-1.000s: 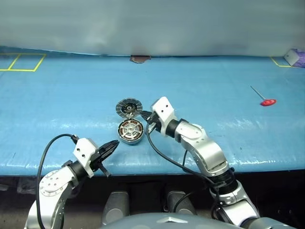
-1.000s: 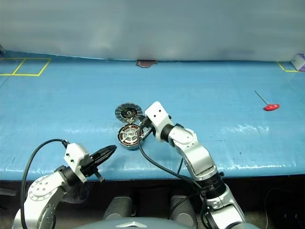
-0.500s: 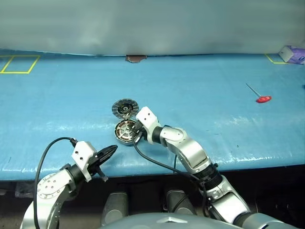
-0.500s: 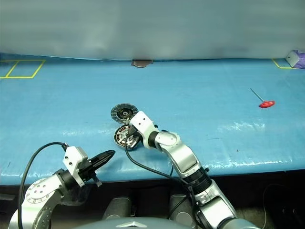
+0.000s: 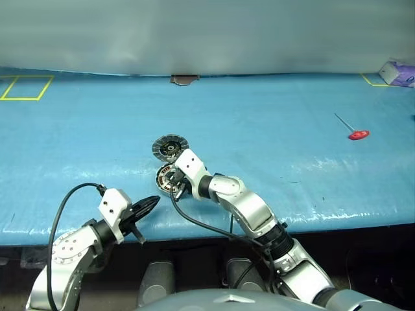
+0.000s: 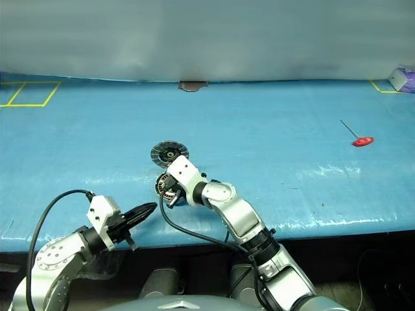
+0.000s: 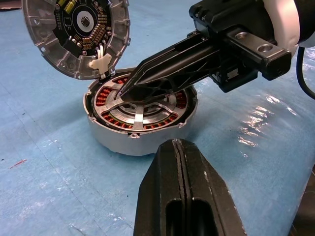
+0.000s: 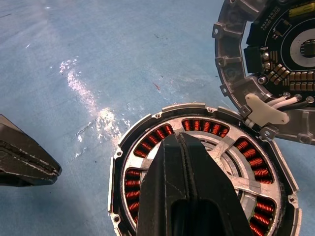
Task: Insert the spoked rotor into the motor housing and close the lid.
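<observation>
The motor housing (image 7: 123,142), a round metal disc with copper windings, lies on the blue table near its front edge. The spoked rotor (image 7: 140,115) sits inside it, silver spokes over the windings. The lid (image 5: 168,148) stands tilted open at the housing's far side, joined to it by white wires. My right gripper (image 7: 129,92) is shut, its tip resting on the rotor's centre; from above its wrist covers part of the housing (image 5: 165,178). My left gripper (image 5: 154,202) is shut and holds nothing, just off the table's front edge, a short way left of the housing.
A red-handled tool (image 5: 355,133) lies far right on the table. Yellow tape squares (image 5: 26,87) mark the far left corner, a small purple box (image 5: 397,72) the far right. A brown patch (image 5: 185,80) sits at the back edge.
My right gripper has swung left and down, from beside the housing to over it, its tip now on the rotor's centre. The left gripper has stayed put. The camera shifted slightly.
</observation>
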`<state>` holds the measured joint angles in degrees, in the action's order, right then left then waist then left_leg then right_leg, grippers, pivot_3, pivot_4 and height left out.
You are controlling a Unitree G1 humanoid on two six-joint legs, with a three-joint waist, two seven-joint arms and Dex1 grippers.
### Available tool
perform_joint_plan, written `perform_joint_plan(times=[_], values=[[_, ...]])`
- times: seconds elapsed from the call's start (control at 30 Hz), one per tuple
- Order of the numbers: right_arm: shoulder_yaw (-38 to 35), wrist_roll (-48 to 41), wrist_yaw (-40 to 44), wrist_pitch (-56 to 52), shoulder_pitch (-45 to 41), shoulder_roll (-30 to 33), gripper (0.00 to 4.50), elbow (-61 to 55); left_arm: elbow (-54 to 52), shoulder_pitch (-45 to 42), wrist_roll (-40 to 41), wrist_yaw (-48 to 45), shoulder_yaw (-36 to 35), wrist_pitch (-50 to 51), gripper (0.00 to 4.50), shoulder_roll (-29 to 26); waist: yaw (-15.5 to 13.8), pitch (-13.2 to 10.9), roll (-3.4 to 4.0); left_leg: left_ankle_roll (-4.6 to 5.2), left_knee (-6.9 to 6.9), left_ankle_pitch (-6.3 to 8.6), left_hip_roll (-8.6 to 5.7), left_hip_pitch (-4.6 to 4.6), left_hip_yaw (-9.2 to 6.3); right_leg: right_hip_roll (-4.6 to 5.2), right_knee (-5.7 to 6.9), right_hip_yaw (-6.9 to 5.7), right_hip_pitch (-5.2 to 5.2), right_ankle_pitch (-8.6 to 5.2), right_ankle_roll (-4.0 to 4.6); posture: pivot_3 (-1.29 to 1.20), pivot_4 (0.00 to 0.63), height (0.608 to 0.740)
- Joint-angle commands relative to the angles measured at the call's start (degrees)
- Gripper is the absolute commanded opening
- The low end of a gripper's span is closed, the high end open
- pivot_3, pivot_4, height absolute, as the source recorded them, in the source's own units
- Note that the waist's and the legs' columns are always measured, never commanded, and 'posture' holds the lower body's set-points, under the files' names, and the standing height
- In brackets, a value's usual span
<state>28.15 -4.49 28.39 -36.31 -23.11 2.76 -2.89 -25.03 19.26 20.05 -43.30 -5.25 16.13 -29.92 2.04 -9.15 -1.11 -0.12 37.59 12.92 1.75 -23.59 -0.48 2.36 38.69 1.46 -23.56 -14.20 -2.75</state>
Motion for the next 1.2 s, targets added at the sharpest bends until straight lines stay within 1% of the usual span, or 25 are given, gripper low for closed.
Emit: perform_joint_plan(times=[0.03,0.1,0.17,0.2,0.23,0.33,0.37,0.43,0.5,0.53,0.63,0.73,0.83,0.97,1.1,1.2], values=[[-2.08,-1.20,-0.41,-0.42,1.62,0.19,0.00,-4.99,0.36,-2.76,2.69,-1.57,-1.99,3.08,0.02,-2.85,-0.06,-0.01,0.01,0.00,0.00,0.00,0.01,0.00,0.00,0.00,0.00,0.01,-0.01,0.00,0.00,0.00,0.150,0.740],[-3.63,-2.55,-0.42,-1.48,3.31,0.82,0.00,-10.19,2.05,-6.20,4.41,-2.61,-3.71,5.10,0.02,-5.04,-0.30,-0.02,0.01,0.00,0.00,0.00,0.00,-0.04,-0.05,-0.02,-0.01,-0.04,-0.08,-0.01,0.00,0.00,0.150,0.740],[-4.21,-4.20,0.36,-3.76,7.56,3.50,0.00,-19.01,6.18,-13.96,7.75,-4.42,-6.29,8.39,0.02,-8.06,-0.92,-0.06,0.02,0.00,0.00,0.00,0.00,-0.08,-0.07,-0.01,-0.02,-0.06,-0.08,-0.01,0.01,0.00,0.150,0.740],[-4.25,-4.65,0.51,-4.55,8.97,4.42,0.00,-21.66,7.70,-16.59,8.80,-5.06,-6.93,9.49,0.02,-9.01,-1.00,-0.06,-0.02,0.00,0.01,-0.01,-0.03,-0.13,-0.15,-0.03,-0.02,-0.13,-0.13,-0.01,0.00,0.00,0.150,0.740],[-4.11,-4.83,0.57,-4.88,10.38,5.48,0.00,-23.66,9.58,-19.36,9.85,-5.54,-7.33,11.03,0.02,-9.82,-0.89,-0.03,-0.07,-0.01,0.01,-0.01,-0.02,-0.10,-0.22,-0.06,-0.04,-0.19,-0.16,-0.03,0.02,0.00,0.150,0.740],[-3.62,-4.70,0.41,-5.63,16.85,10.06,0.00,-28.61,19.79,-31.62,12.13,-10.94,-6.92,14.83,0.02,-13.44,-0.94,-0.04,-0.11,-0.01,-0.02,-0.01,-0.07,-0.12,-0.22,-0.05,-0.09,-0.20,0.04,-0.02,-0.01,0.00,0.150,0.740],[-3.68,-4.87,0.15,-5.94,18.09,10.74,0.00,-29.42,22.08,-34.10,12.38,-12.44,-6.56,15.40,0.02,-14.15,-0.80,-0.01,-0.18,-0.01,-0.02,-0.01,-0.06,-0.12,-0.26,-0.07,-0.10,-0.23,0.02,-0.03,-0.02,0.00,0.150,0.740],[-3.90,-4.34,-0.76,-5.58,21.16,12.35,0.00,-30.27,28.36,-40.80,11.19,-15.25,-4.23,16.63,0.02,-15.24,-0.30,-0.02,-0.18,-0.01,-0.08,0.00,-0.05,-0.13,-0.19,-0.08,-0.15,-0.20,0.04,-0.03,-0.03,0.00,0.150,0.740],[-4.74,-3.52,-1.43,-2.08,25.38,13.93,0.00,-29.93,37.18,-50.04,8.27,-18.55,0.03,16.81,0.02,-14.91,-0.61,-0.04,-0.27,-0.01,-0.12,-0.01,-0.07,-0.13,-0.16,-0.07,-0.15,-0.17,0.02,0.04,-0.14,0.00,0.150,0.740],[-5.23,-3.58,-1.73,-0.55,26.77,14.12,0.00,-29.64,40.52,-53.19,7.21,-19.93,1.56,16.55,0.02,-14.58,-0.73,-0.06,-0.33,-0.01,-0.12,-0.01,-0.08,-0.15,-0.22,-0.11,-0.17,-0.21,0.04,0.04,-0.15,0.00,0.150,0.740],[-4.70,-0.78,-1.97,7.18,30.02,16.46,0.00,-26.81,50.60,-62.33,3.30,-24.82,7.03,14.96,0.02,-12.27,-0.69,-0.06,-0.33,-0.01,-0.12,-0.01,-0.07,-0.21,-0.28,-0.18,-0.22,-0.21,0.04,0.08,-0.24,0.00,0.150,0.740],[-5.57,-0.90,-3.19,13.74,32.76,14.90,0.00,-23.79,60.51,-69.79,-1.25,-29.41,11.70,12.20,0.02,-9.44,-0.53,-0.07,-0.36,-0.01,-0.12,-0.01,-0.07,-0.25,-0.26,-0.20,-0.39,-0.18,0.08,0.12,-0.30,0.00,0.150,0.740],[-5.92,-0.37,-4.51,19.00,34.26,12.93,0.00,-21.35,68.05,-74.76,-4.92,-32.36,14.52,9.45,0.02,-6.74,-0.15,-0.09,-0.39,0.00,-0.16,0.00,-0.03,-0.32,-0.26,-0.26,-0.50,-0.15,0.03,0.22,-0.46,0.00,0.150,0.740],[-6.21,0.20,-5.99,21.81,35.35,11.20,0.00,-19.95,74.19,-78.43,-8.99,-37.15,17.62,7.06,0.02,-4.52,-0.11,-0.11,-0.42,0.02,-0.19,0.01,-0.03,-0.41,-0.28,-0.26,-0.55,-0.14,-0.04,0.23,-0.47,0.00,0.150,0.740],[-6.94,0.97,-7.35,22.37,35.59,10.68,0.00,-19.40,75.71,-79.71,-10.64,-42.26,18.39,6.03,0.02,-4.14,-0.04,-0.11,-0.42,0.04,-0.19,0.03,-0.03,-0.46,-0.27,-0.25,-0.60,-0.13,-0.06,0.23,-0.47,0.00,0.150,0.740],[-7.66,0.37,-7.28,22.57,35.52,10.33,0.00,-18.86,73.41,-79.17,-11.53,-46.53,19.09,6.08,0.02,-5.09,-0.27,-0.11,-0.42,0.04,-0.19,0.03,-0.03,-0.47,-0.29,-0.25,-0.59,-0.14,-0.05,0.23,-0.47,0.00,0.150,0.740]])
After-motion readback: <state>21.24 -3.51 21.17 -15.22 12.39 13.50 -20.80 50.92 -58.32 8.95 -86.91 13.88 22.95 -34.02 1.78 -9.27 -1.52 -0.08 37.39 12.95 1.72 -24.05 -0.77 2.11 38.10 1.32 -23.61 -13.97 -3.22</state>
